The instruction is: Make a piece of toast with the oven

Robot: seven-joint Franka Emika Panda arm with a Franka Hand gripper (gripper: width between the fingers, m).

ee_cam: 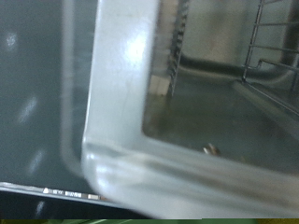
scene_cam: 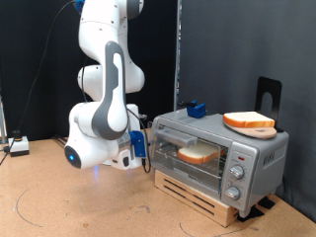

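The silver-grey oven [scene_cam: 219,155] stands on a wooden pallet at the exterior view's right. Through its glass door I see a pale slice of toast [scene_cam: 197,153] lying on the rack inside. My gripper [scene_cam: 144,148] is at the oven's left front corner, level with the door's upper edge; its fingers are hidden behind the hand. The wrist view is filled from very close by the oven's pale metal frame [ee_cam: 112,103], with the dim inside and the wire rack [ee_cam: 271,75] beyond it. No fingers and no toast show there.
A flat tan piece with an orange-brown rim [scene_cam: 249,121] lies on the oven's roof, with a small blue block [scene_cam: 196,108] at the roof's back left. Round knobs [scene_cam: 235,176] sit on the right panel. Black curtains hang behind; a cable box [scene_cam: 17,146] lies on the wooden table.
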